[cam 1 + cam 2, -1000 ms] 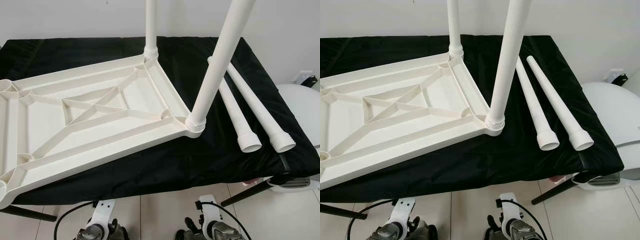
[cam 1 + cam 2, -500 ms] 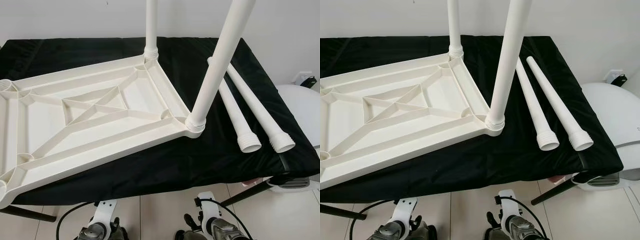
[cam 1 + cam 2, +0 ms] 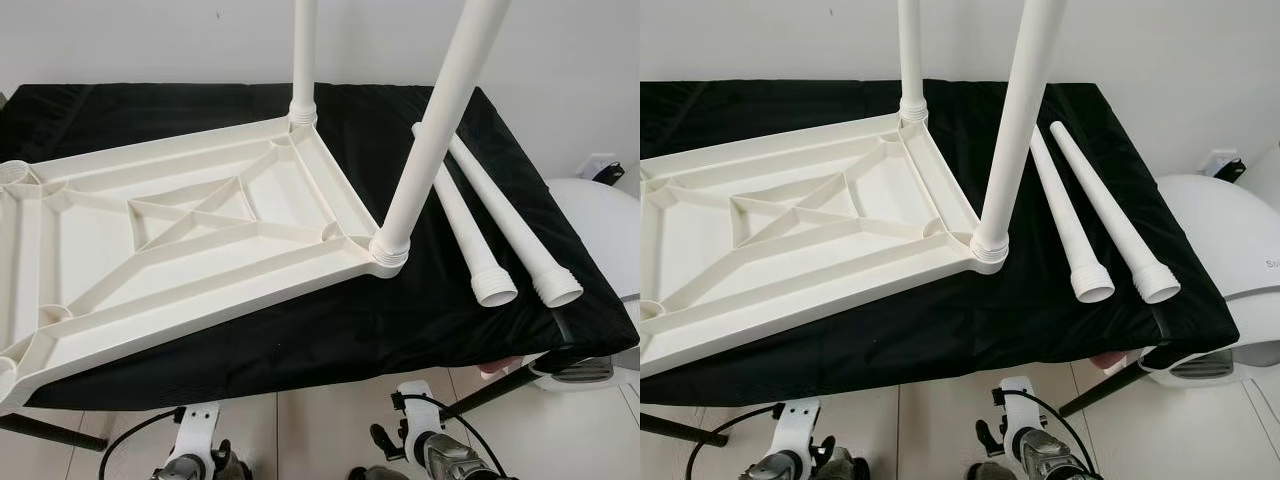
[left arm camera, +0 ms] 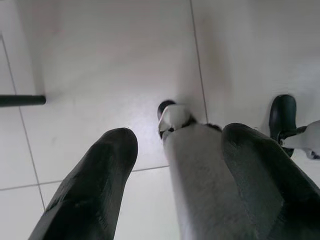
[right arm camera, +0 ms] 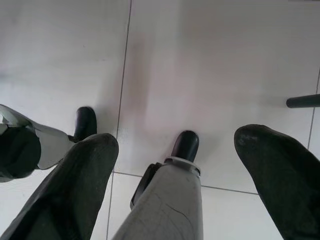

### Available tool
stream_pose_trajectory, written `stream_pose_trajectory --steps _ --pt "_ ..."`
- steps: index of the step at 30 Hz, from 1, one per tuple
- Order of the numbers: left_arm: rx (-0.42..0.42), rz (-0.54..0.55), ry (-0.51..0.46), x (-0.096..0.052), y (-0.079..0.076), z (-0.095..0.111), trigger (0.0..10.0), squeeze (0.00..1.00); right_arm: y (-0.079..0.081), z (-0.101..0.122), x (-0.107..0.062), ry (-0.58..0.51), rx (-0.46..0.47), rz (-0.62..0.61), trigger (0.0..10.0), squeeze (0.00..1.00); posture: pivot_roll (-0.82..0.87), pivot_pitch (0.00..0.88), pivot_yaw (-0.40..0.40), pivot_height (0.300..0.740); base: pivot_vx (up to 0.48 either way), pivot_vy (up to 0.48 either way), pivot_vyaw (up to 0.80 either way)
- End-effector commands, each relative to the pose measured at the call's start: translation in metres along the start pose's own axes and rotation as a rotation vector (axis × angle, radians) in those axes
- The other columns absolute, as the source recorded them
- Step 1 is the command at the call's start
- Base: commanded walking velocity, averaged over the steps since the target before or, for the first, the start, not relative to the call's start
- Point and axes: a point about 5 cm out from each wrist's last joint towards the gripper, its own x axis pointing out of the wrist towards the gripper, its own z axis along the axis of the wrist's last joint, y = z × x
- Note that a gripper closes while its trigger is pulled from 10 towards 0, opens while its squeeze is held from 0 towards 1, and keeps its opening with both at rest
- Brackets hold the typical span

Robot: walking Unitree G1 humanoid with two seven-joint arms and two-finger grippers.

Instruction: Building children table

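On the black-covered worktop (image 3: pixel 330 330) lies the white plastic tabletop (image 3: pixel 190 230), upside down, ribbed underside facing up, filling the left and middle of the cloth. Two white legs are seated in its corner sockets on the robot's right side: the far leg (image 3: pixel 303 60) upright at the back corner, the near leg (image 3: pixel 430 140) rising from the front-right corner collar and leaning toward the right in the head views. The left-side corner sockets (image 3: pixel 15 172) stand open, no leg in them.

Two loose legs lie side by side on the cloth to the right of the tabletop, apart from it: inner loose leg (image 3: pixel 1065 225) and outer loose leg (image 3: pixel 1110 220), threaded wide ends toward the robot, near the worktop's front edge.

Both arms hang low below the worktop edge. Left hand (image 4: pixel 177 175): fingers spread apart, gripping nothing, pointing at the tiled floor (image 4: pixel 100 50). Right hand (image 5: pixel 175 165): fingers likewise spread, empty, over the same floor.

A white rounded object (image 3: pixel 1225 240) stands beside the worktop's right end.
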Motion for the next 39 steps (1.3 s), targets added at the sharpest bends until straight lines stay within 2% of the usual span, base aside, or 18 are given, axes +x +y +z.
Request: stream_pose_trajectory --steps 1,16,27,34,39 --pt "0.015 0.004 0.026 -0.002 -0.001 -0.01 10.0 0.0 0.002 -0.009 -0.001 0.026 0.031 -0.005 10.0 0.0 0.02 0.052 0.027 0.74 0.0 0.0 0.0" --pt "0.047 -0.011 0.014 -0.002 -0.001 -0.006 10.0 0.0 0.002 -0.025 -0.006 0.063 0.029 -0.011 10.0 0.0 0.03 0.062 0.026 0.74 0.0 0.0 0.0" --pt "0.106 -0.038 0.014 0.0 -0.003 -0.002 10.0 0.0 0.01 -0.032 -0.007 0.078 0.036 0.001 10.0 0.0 0.03 0.069 0.039 0.74 0.0 0.0 0.0" --pt "0.111 -0.04 0.014 0.0 -0.004 -0.002 10.0 0.0 0.01 -0.032 -0.007 0.079 0.037 0.002 10.0 0.0 0.03 0.068 0.039 0.74 0.0 0.0 0.0" --pt "0.116 -0.037 0.039 -0.002 -0.002 -0.01 10.0 0.0 0.013 -0.032 -0.006 0.078 0.042 0.004 10.0 0.0 0.04 0.066 0.04 0.74 0.0 0.0 0.0"
